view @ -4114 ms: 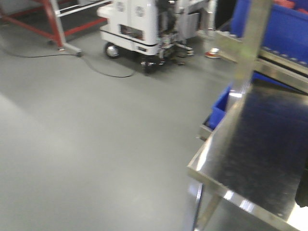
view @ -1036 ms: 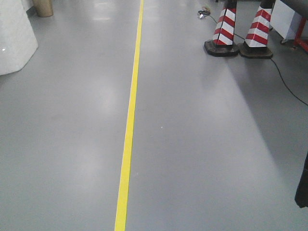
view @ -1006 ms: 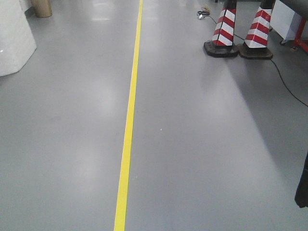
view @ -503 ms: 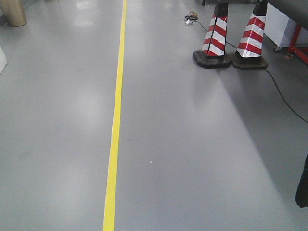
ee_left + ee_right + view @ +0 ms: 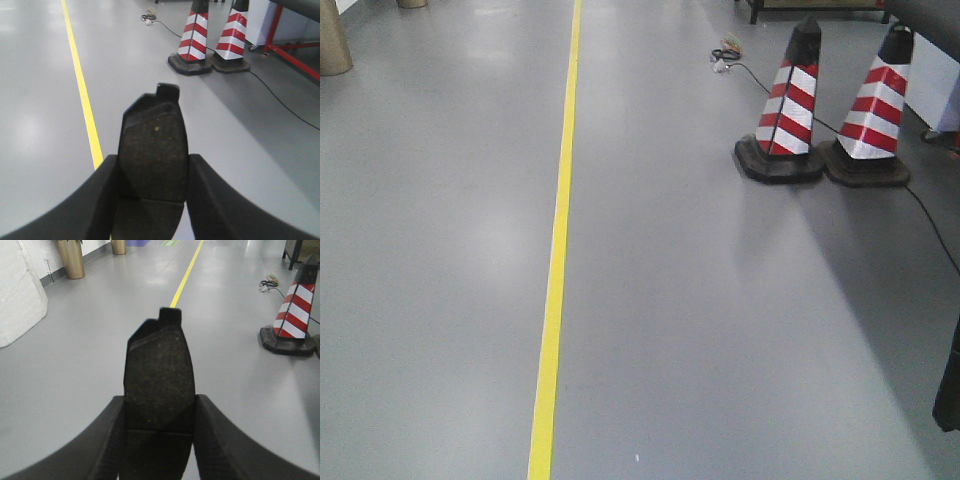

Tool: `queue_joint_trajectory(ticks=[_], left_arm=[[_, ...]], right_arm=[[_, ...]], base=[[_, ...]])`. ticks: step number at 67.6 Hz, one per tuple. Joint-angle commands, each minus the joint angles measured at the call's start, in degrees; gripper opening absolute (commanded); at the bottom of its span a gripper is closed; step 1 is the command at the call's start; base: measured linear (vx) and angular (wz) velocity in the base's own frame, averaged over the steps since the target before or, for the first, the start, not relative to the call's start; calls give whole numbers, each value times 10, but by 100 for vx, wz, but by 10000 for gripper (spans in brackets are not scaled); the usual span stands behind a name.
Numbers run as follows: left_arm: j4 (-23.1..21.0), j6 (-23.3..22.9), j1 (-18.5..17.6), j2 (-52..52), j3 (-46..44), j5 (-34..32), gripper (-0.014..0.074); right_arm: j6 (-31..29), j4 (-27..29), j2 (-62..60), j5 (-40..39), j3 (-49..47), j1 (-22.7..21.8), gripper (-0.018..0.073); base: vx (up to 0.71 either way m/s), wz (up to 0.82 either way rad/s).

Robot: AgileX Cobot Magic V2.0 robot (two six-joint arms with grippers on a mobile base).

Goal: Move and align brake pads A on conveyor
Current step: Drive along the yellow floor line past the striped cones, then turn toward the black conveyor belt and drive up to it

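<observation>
My left gripper is shut on a brake pad, a dark oblong pad with a speckled friction face and a centre groove, sticking out forward between the black fingers. My right gripper is shut on a second brake pad held the same way. Both pads hang above grey floor. The conveyor is out of view in every frame. In the front view only a dark edge of an arm shows at the right border.
Grey workshop floor with a yellow line running away from me. Two red-and-white cones on black bases stand at the right with a black cable trailing past them. A brass-coloured bin and a white padded block stand at the left.
The base has turned away from the steel table and the blue bins, onto open floor. In the last second the cones and the yellow line have come nearer in the front view.
</observation>
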Motion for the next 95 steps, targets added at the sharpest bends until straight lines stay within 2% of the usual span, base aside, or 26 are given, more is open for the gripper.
queue_joint_trajectory(ticks=[1,95], left_arm=[[11,-2,2,7,-17,-52,-6],[11,-2,2,7,-17,-51,-6]], right_arm=[[-4,-7,3,-53,-18,0,-4],[-4,-7,3,-52,-18,0,-4]], base=[[75,11],[71,1]])
